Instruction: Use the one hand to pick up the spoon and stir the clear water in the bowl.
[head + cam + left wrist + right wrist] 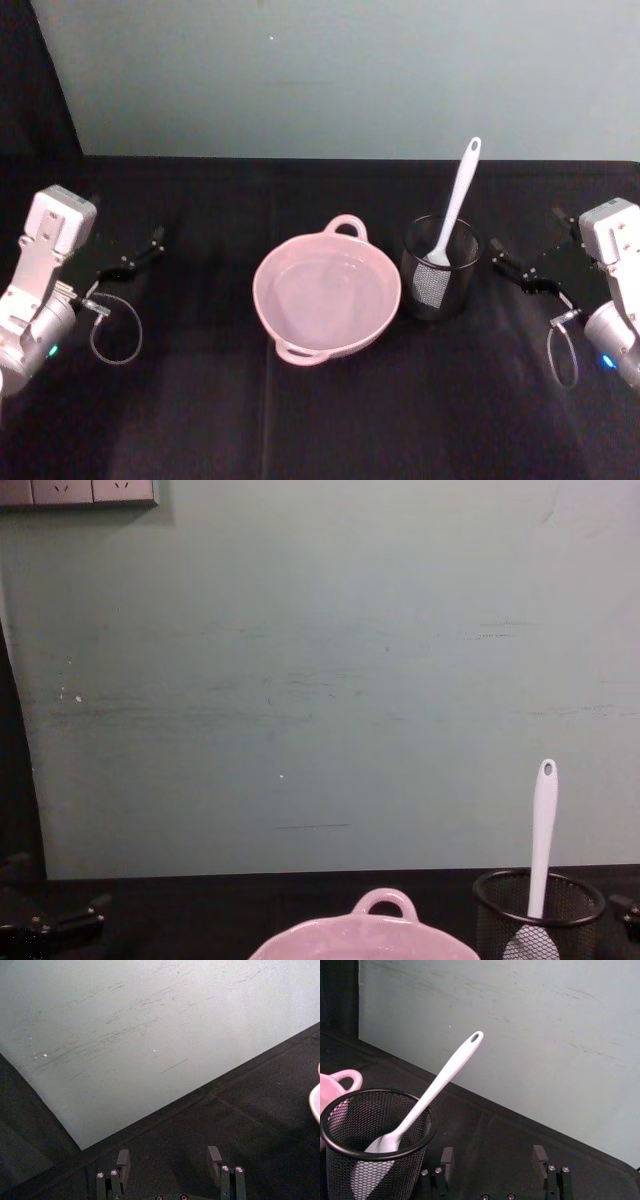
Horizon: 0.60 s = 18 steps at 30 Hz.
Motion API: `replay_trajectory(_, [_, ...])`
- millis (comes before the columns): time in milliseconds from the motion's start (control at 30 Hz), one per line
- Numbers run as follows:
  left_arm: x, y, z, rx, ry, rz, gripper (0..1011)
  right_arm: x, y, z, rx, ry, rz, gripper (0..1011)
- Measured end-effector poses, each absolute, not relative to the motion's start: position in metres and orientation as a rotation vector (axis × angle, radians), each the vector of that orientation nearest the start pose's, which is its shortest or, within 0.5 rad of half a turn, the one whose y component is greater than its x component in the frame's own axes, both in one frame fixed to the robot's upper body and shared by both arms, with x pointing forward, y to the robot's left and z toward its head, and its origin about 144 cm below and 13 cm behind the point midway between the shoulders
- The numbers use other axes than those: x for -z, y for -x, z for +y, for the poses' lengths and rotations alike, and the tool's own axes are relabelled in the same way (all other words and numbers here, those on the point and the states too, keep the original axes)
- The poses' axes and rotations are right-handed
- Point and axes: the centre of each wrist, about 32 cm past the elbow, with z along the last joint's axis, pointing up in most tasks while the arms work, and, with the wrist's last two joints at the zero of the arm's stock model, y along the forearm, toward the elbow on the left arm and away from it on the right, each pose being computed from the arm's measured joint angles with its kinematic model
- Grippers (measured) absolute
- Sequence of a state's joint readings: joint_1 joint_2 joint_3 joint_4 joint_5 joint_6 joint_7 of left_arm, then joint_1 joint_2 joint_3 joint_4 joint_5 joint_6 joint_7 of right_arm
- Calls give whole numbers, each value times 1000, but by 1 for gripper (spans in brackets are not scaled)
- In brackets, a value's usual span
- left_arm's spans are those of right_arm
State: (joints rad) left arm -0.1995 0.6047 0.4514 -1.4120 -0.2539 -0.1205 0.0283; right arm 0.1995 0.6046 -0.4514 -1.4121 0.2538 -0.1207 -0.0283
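The pale pink bowl (259, 290) sits mid-table, its loop handle (346, 225) toward the wall, with clear water (325, 300) showing as faint glints inside. Just to its right the white spoon (456, 210) stands head-down in a black wire-mesh cup (440, 285), its handle leaning up and away. My right gripper (498, 255) hovers open, a short way right of the cup; in its wrist view (493, 1156) the spoon (440, 1082) and cup (375, 1145) lie just ahead. My left gripper (152, 245) is open and parked far left of the bowl.
Black cloth covers the table, and a pale green wall (350, 70) closes off its far edge. A cable loop (115, 330) hangs by the left wrist. Bare cloth lies in front of the bowl and between it and the left arm. The bowl's rim (316, 1102) edges the left wrist view.
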Motion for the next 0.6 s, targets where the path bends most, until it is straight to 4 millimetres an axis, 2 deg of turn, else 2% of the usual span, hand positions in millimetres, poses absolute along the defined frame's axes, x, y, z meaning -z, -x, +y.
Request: replay_trajectory(600, [-1140,-489,310,-1248,-304,-285,1011,-1140,-489,-310,1248,304,-285,1002])
